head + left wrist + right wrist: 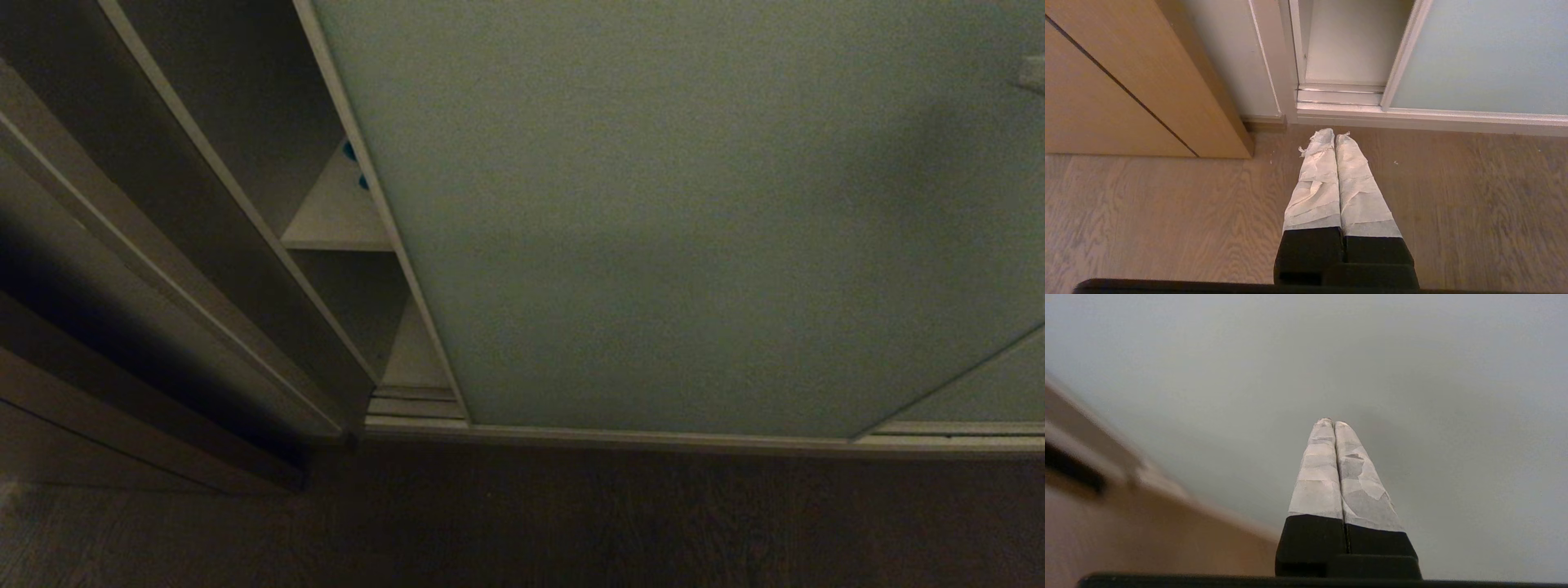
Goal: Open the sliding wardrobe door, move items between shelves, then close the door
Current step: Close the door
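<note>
- Sliding door [694, 212]: nearly shut, a narrow gap beside its left edge shows the shelves [339, 212].
- Right claw [1329, 424] closed, empty, close to the door face; left claw [1329, 136] closed, empty, over the floor [1147, 212] below the door.
- Risk: closed tips may skid across the smooth panel without moving it.
- Only the head view shows blue specks, maybe a toy, on the upper shelf by the door edge.
</note>
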Tool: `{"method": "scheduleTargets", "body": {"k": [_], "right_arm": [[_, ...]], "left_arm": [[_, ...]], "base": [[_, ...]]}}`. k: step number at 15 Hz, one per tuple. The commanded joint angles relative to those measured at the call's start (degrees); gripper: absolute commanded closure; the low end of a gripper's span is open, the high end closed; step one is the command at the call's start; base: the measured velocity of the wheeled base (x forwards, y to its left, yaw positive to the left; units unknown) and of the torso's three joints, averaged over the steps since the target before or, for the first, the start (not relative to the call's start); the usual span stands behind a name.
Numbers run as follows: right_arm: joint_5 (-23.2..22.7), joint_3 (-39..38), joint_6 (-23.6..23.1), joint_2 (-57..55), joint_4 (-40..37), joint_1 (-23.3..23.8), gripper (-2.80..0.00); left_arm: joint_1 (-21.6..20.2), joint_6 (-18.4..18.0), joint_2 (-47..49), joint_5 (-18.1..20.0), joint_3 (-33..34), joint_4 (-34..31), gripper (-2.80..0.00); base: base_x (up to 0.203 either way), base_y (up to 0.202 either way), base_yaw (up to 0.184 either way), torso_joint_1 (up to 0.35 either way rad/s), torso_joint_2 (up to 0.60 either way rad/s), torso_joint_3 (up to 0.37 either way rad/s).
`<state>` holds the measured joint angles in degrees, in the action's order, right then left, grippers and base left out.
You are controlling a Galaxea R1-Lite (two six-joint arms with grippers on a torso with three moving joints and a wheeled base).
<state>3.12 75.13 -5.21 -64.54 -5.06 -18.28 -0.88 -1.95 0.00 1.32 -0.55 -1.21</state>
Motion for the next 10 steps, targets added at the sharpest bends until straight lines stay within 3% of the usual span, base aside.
{"method": "scheduleTargets", "body": {"k": [1, 4, 6, 9, 10], "right_arm": [[-5.5, -4.2, -0.1, 10.5, -7.7, 11.1, 0.00], [-12.3, -8.9, 1.7, 15.6, -11.9, 30.3, 0.00], [-14.9, -12.3, 3.9, 16.2, -11.2, 45.6, 0.00], [-17.5, -14.0, 12.1, 10.6, -7.3, 64.1, 0.00], [-18.5, -13.0, 14.9, 6.8, -6.3, 67.0, 0.00]], "left_arm": [[0.0, 0.0, 0.1, 0.0, 0.0, 0.0, 0.00], [0.0, -0.1, 0.1, 0.0, -0.1, 0.0, 0.00], [0.0, -0.1, 0.1, 0.0, 0.0, 0.0, 0.00], [0.0, 0.0, 0.1, 0.0, -0.1, 0.0, 0.00], [0.0, 0.0, 0.1, 0.0, 0.0, 0.0, 0.00]], "base": [[0.000, 0.000, 0.000, 0.000, 0.00, 0.000], [0.000, 0.000, 0.000, 0.000, 0.00, 0.000], [0.000, 0.000, 0.000, 0.000, 0.00, 0.000], [0.000, 0.000, 0.000, 0.000, 0.00, 0.000], [0.000, 0.000, 0.000, 0.000, 0.00, 0.000]]}}
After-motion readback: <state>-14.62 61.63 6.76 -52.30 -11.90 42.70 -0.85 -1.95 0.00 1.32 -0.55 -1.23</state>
